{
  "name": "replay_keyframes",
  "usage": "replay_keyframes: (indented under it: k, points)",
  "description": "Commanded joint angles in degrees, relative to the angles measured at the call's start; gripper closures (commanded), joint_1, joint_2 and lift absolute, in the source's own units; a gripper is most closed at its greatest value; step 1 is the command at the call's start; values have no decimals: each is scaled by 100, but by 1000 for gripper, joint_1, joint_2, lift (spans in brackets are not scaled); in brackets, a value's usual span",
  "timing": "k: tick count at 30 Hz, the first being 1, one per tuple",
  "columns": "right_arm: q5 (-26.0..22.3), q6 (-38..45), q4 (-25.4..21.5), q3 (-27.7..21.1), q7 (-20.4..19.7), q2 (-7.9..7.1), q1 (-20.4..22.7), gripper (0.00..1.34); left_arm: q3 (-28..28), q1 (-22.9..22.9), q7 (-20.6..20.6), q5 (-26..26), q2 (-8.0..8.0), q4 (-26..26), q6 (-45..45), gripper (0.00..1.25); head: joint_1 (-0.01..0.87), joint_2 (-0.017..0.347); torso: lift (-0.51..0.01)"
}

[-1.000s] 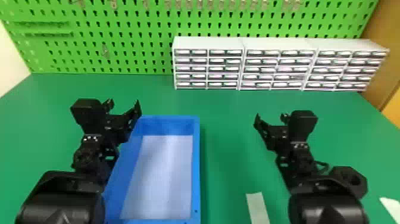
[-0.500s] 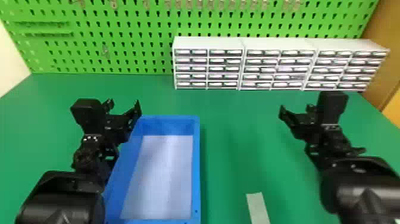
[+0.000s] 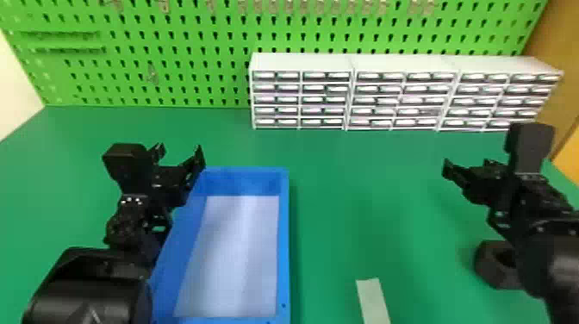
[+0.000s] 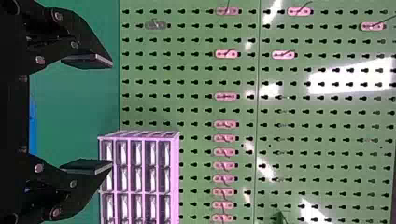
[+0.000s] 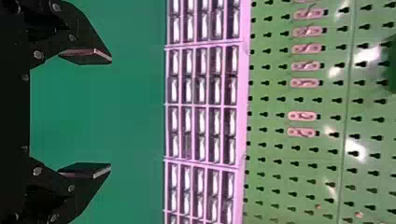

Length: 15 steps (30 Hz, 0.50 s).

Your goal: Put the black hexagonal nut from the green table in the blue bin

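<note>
The counter (image 3: pixel 366 207) is showing a solid deep green, while the pegboard (image 3: pixel 34 90) is glowing a brighter lime, its black keyhole slots repeating in even rows. The bin (image 3: pixel 284 241) is standing out in blue around a pale lavender-white base (image 3: pixel 241 250). The drawer cabinets (image 3: pixel 301 62) are wearing white frames, with dark and pale drawer fronts forming a grid. The hexagonal nut (image 3: pixel 489 269) is looking black, as are the left end effector (image 3: pixel 180 151) and right end effector (image 3: pixel 468 165). A flat strip (image 3: pixel 373 299) is appearing plain off-white.
</note>
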Motion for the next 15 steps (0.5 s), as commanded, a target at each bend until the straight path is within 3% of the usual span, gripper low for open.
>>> replay_keyframes:
  k: [1,15]
  points:
    - [13,468,-138,-6,74,-152,-5,449,-8,3,0,-11,5,4,0,486,686,52,-97]
    - [-83,1672,-358,-67,241,-583,-154,449,10,11,0,-29,5,4,9,486,686,52,-97]
